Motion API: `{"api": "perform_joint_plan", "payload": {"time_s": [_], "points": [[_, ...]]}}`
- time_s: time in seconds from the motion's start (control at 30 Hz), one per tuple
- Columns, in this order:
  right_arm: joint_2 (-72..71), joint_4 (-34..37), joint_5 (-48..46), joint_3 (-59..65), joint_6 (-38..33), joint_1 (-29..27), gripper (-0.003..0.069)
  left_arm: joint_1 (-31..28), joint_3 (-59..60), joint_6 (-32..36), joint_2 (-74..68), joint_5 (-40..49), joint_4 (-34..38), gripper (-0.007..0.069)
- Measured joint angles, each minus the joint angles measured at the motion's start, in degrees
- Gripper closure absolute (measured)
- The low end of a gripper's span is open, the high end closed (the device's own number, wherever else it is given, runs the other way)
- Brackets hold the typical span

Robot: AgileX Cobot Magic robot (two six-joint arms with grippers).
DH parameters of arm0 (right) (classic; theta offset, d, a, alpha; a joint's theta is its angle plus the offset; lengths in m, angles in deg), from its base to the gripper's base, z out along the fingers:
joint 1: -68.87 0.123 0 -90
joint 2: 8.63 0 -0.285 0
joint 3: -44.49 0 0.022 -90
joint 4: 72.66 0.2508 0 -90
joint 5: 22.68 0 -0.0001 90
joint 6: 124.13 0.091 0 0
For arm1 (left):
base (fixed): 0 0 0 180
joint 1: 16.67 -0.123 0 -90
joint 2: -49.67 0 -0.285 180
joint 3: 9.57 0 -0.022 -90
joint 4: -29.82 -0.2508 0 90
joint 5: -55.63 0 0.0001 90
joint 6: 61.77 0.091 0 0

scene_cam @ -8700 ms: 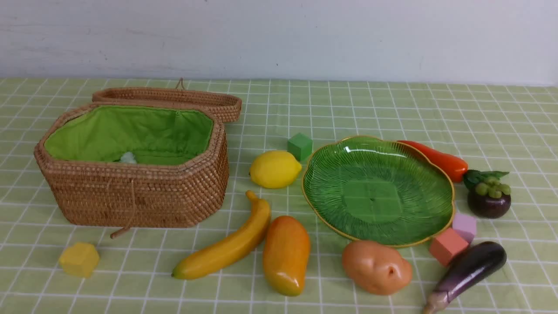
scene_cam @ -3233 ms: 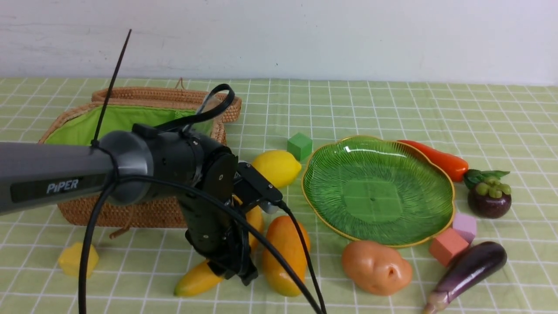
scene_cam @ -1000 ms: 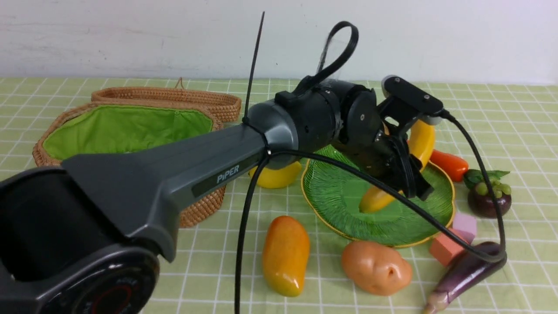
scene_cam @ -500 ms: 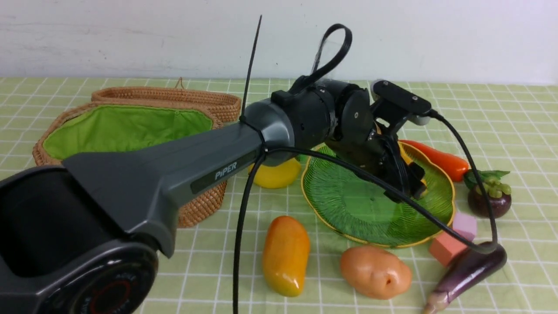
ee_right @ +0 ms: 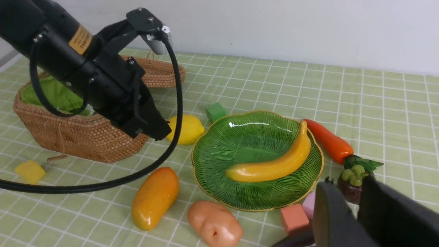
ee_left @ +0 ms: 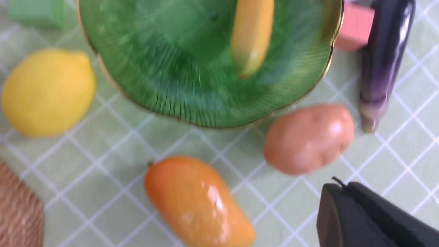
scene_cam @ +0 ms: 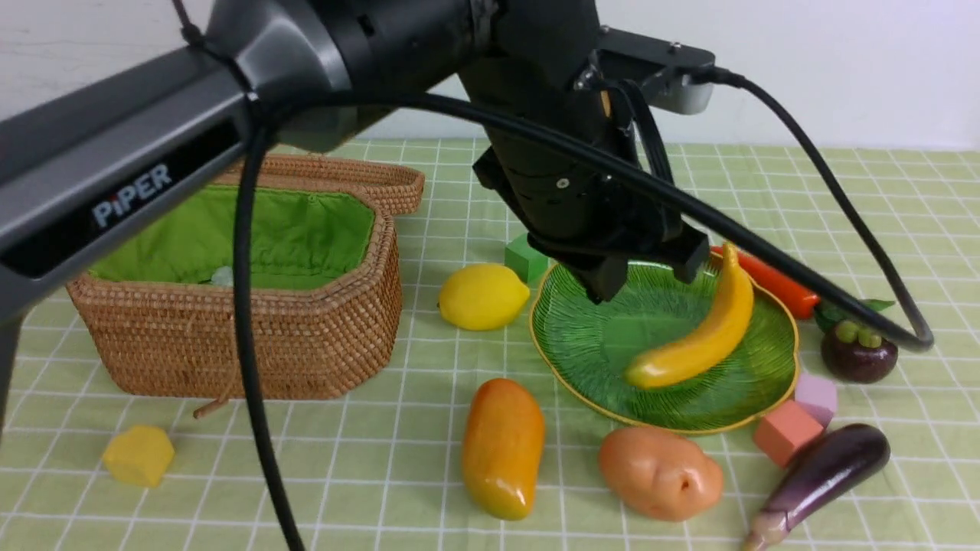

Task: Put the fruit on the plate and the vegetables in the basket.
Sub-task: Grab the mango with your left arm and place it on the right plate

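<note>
Banana (scene_cam: 700, 329) lies in the plate (scene_cam: 566, 360). Lemon (scene_cam: 482, 297), mango (scene_cam: 501, 448), mangosteen (scene_cam: 857, 356), potato (scene_cam: 658, 473), eggplant (scene_cam: 827, 471) and carrot (scene_cam: 788, 287) sit on the bench (scene_cam: 689, 176), outside the basket (scene_cam: 245, 344). Left end effector (ee_right: 149, 127) hangs in front of the plate, closed together and empty. Right end effector (ee_right: 348, 184) is slightly apart. The left arm's cable (scene_cam: 919, 340) could hook the mangosteen or tip the plate.

A green-checked table (scene_cam: 880, 199) is pictured with a woven basket (scene_cam: 245, 344) at left and a green plate (scene_cam: 589, 344) at right. A lemon (scene_cam: 482, 296), mango (scene_cam: 501, 448), potato (scene_cam: 660, 473), eggplant (scene_cam: 823, 474), red-orange carrot (scene_cam: 781, 287) and mangosteen (scene_cam: 857, 352) are laid around the plate, with small blocks (scene_cam: 785, 432) scattered.
</note>
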Motion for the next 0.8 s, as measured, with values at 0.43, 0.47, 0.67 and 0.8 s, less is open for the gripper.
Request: {"api": "perform_joint_plan", "payload": {"time_s": [0.43, 0.47, 0.67, 0.8], "points": [[0.00, 2.43, -3.65, 0.00, -1.56, 0.00, 0.0510, 0.00, 31.97, -8.71, 14.90, -3.13, -0.73, 0.0638], [0.00, 3.14, -4.21, 0.00, -1.72, 0.00, 0.0510, 0.00, 34.93, -8.79, 15.75, -4.85, -0.30, 0.0638], [0.00, 13.03, -7.81, 0.00, -8.17, 0.00, 0.0510, 0.00, 40.16, -8.67, 14.52, -16.45, -0.04, 0.0518], [0.00, 20.12, -10.15, 0.00, -13.86, 0.00, 0.0508, 0.00, 40.16, -10.04, 10.77, -22.11, -0.11, 0.0319]]}}
